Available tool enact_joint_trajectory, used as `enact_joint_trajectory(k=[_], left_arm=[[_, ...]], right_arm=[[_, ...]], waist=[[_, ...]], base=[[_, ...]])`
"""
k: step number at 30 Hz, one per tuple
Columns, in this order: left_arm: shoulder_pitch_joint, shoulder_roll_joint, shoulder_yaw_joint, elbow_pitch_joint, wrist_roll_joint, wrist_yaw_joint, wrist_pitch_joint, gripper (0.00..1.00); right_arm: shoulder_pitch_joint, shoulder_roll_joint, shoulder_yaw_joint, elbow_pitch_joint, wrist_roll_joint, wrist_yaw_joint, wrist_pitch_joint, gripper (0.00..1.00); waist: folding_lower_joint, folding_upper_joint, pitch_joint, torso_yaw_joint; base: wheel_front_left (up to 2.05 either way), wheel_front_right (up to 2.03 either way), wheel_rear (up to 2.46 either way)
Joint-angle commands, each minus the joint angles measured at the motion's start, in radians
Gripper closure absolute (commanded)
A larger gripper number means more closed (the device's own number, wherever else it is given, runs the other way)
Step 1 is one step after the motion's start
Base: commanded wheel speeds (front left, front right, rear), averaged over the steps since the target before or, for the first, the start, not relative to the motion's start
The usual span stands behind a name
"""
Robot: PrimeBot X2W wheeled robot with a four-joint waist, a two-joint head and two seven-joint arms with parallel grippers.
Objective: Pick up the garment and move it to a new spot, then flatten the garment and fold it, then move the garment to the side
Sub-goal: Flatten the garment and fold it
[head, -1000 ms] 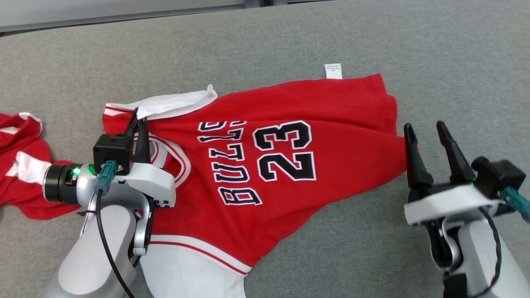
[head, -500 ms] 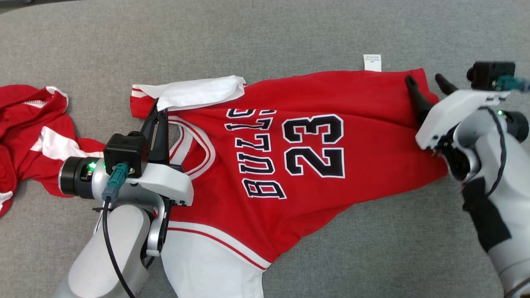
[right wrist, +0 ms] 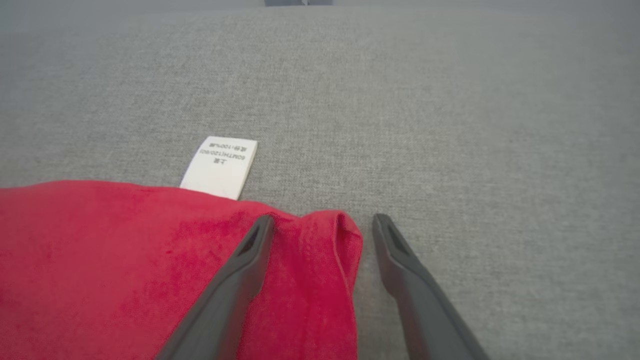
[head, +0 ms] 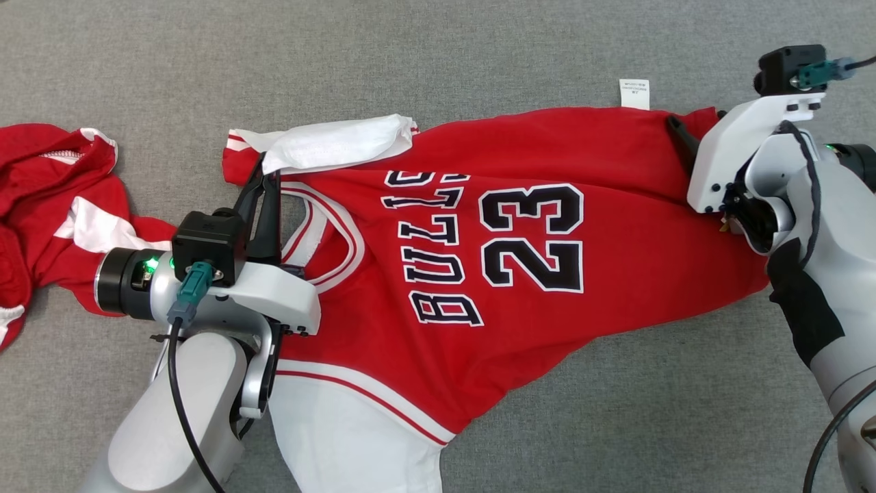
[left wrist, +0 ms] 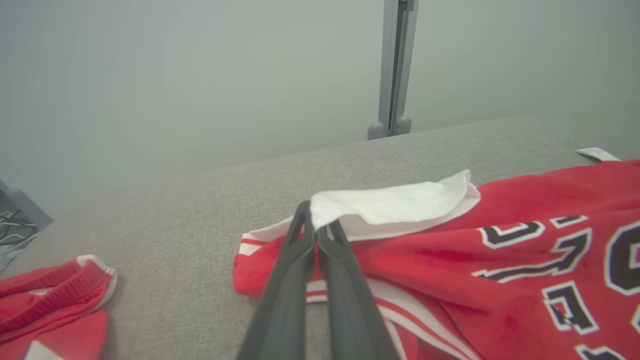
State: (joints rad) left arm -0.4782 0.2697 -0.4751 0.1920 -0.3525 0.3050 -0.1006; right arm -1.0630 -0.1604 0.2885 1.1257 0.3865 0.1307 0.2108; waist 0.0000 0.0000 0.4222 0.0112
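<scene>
Two tools sit at opposite ends of the red garment, which lies spread on the grey surface with "BULLS 23" facing up.

The left tool is closed tight, its dark fingers pressed together. Their tips are on the edge of a white flap at the garment's shoulder. In the left wrist view the left tool meets that white flap right at its tips. The red body of the garment runs off to the tool's right. A striped neckline curves just beside the fingers on the same side. Behind this tool's wrist, well apart from the flap, a second red-and-white piece of clothing lies crumpled.

The right tool stands wide open at the garment's far hem corner. In the right wrist view the right tool straddles that corner. Its left finger lies over the red cloth, and its right finger is over bare surface. The folded corner edge sits between the two fingers, and nothing is gripped. A white care label pokes out from the hem, ahead of this tool and to its left.

A broad white panel of the garment lies beside the left arm's forearm.
</scene>
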Motion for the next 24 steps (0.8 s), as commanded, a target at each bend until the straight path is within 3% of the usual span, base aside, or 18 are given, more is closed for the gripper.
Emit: enact_joint_trajectory(k=[1, 2, 3, 4, 9, 13, 17, 24], left_arm=[[-0.011, 0.008, 0.002, -0.003, 0.002, 0.003, 0.001, 1.00], [-0.011, 0.009, 0.003, -0.004, 0.001, 0.003, 0.001, 1.00], [-0.011, 0.011, 0.003, -0.005, 0.000, 0.003, 0.001, 1.00], [-0.012, 0.012, 0.003, -0.005, -0.001, 0.003, 0.002, 1.00], [-0.024, 0.022, 0.008, -0.010, 0.000, 0.006, -0.009, 1.00], [-0.036, 0.032, 0.038, -0.038, -0.017, 0.001, -0.044, 1.00], [-0.076, 0.049, 0.104, -0.083, -0.078, -0.029, -0.074, 1.00], [-0.184, 0.103, 0.203, -0.130, -0.163, -0.077, -0.051, 1.00]], right_arm=[[-0.006, 0.000, 0.007, 0.008, -0.003, 0.000, -0.002, 0.20], [-0.008, 0.002, 0.016, 0.007, -0.002, 0.000, -0.011, 0.58], [-0.012, 0.001, 0.024, 0.007, -0.004, 0.000, -0.021, 0.75], [-0.014, 0.001, 0.031, 0.009, -0.002, 0.000, -0.027, 1.00], [-0.034, -0.011, 0.056, -0.003, 0.011, 0.000, -0.093, 1.00], [-0.057, -0.026, 0.041, -0.017, 0.009, 0.000, -0.225, 1.00], [-0.083, -0.021, 0.023, -0.030, 0.043, 0.000, -0.326, 1.00], [-0.104, -0.037, 0.051, -0.100, 0.153, 0.000, -0.378, 1.00]], waist=[[0.0000, 0.0000, 0.000, -0.001], [0.0000, 0.0000, 0.000, -0.002], [0.0000, 0.0000, -0.001, -0.003], [0.0000, 0.0000, -0.001, -0.004], [0.0000, 0.0000, -0.008, -0.006], [0.0000, 0.0000, -0.028, -0.008], [0.0000, 0.0000, -0.067, -0.008], [0.0000, 0.0000, -0.146, -0.020]], base=[[0.00, 0.00, 0.00], [0.00, 0.00, 0.00], [0.00, 0.00, 0.00], [0.00, 0.00, 0.00], [0.00, 0.00, 0.00], [0.00, 0.00, 0.00], [0.00, 0.00, 0.00], [0.00, 0.00, 0.00]])
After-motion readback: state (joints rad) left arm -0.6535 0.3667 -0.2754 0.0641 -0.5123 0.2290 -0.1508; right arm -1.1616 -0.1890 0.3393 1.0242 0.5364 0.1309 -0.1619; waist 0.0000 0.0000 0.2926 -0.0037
